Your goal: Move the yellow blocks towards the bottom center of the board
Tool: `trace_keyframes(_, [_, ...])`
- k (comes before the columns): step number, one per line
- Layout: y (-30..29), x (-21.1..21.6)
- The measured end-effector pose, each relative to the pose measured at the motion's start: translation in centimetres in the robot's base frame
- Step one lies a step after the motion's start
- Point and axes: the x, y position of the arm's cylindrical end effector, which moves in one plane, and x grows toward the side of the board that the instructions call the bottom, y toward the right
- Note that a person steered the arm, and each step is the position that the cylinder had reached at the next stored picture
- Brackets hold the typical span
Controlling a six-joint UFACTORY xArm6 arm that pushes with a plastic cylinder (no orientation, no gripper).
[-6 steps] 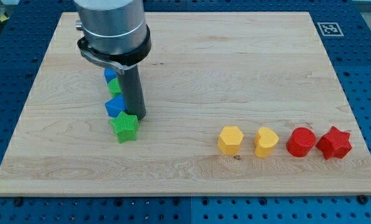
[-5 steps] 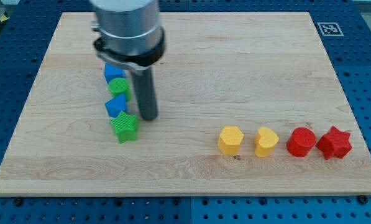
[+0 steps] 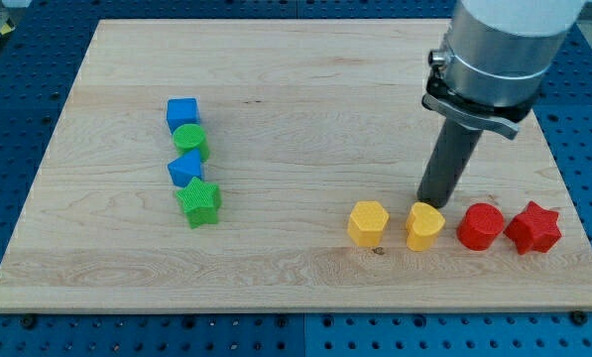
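Two yellow blocks sit at the view's lower right of the wooden board: a yellow hexagon (image 3: 368, 222) and, to its right, a yellow heart (image 3: 424, 226). My tip (image 3: 432, 203) stands just above the yellow heart, at its top right edge, touching or nearly touching it. The dark rod rises from there to the grey arm body at the view's top right.
A red cylinder (image 3: 480, 226) and a red star (image 3: 533, 228) lie right of the yellow heart in the same row. At the left, a column holds a blue cube (image 3: 182, 113), green cylinder (image 3: 190, 142), blue block (image 3: 185, 168) and green star (image 3: 199, 202).
My tip has swept from beside the blue and green column at the left across the board to the right, stopping just above the yellow heart. No block has moved.
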Motion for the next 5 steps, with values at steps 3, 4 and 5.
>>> trace_keyframes(3, [-4.5,1.6])
trace_keyframes(4, [-7.2,1.6])
trace_keyframes(5, [-9.4,1.8])
